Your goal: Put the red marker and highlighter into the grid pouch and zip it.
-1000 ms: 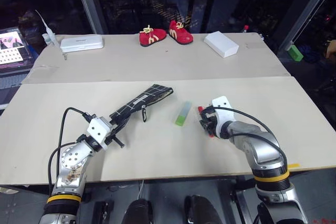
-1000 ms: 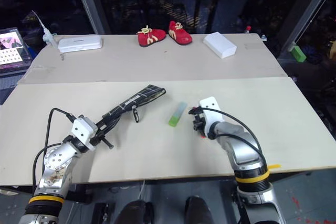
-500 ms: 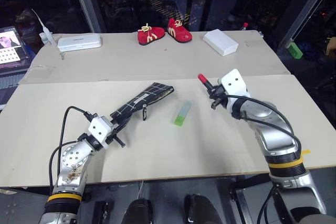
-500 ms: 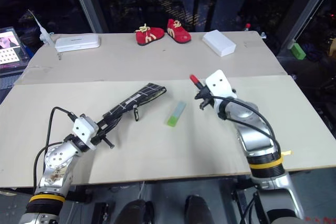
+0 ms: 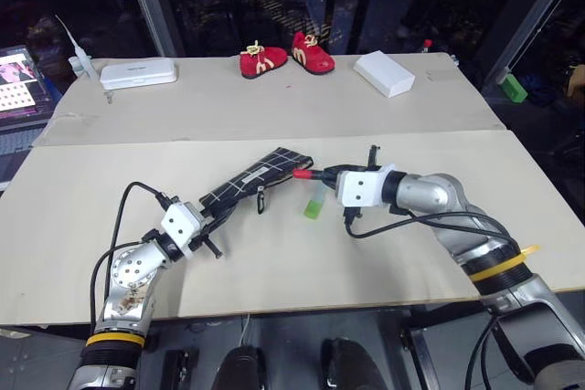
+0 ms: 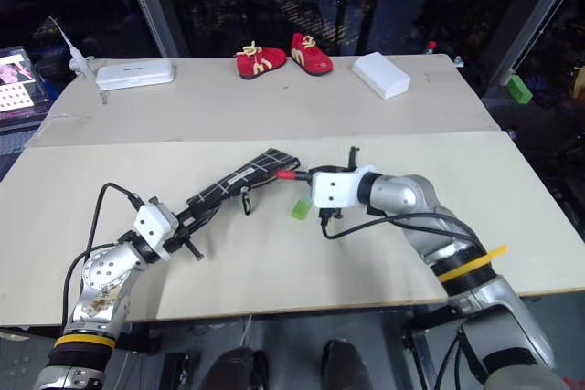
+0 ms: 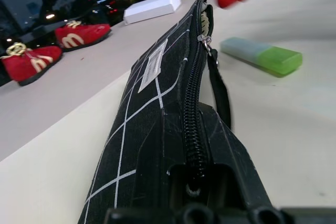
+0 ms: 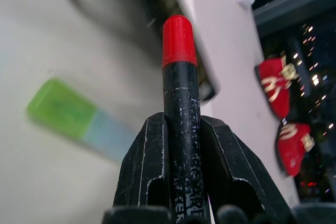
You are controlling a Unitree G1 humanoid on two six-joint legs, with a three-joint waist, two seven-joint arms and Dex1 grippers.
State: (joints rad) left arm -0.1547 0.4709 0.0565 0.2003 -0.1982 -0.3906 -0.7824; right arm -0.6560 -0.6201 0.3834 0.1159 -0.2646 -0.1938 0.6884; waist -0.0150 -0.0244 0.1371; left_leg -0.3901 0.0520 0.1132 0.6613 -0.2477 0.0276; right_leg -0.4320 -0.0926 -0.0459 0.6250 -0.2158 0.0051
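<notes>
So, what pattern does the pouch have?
The grid pouch is black with thin white grid lines, clearest in the left wrist view.

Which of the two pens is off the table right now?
The red marker: the right tool holds it at the grid pouch mouth. The highlighter lies on the table.

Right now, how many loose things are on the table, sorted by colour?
Red: 2 (two shoes)
Green: 1 (highlighter)
Black: 1 (grid pouch)
White: 2 (flat case, box)
Total: 6
</notes>
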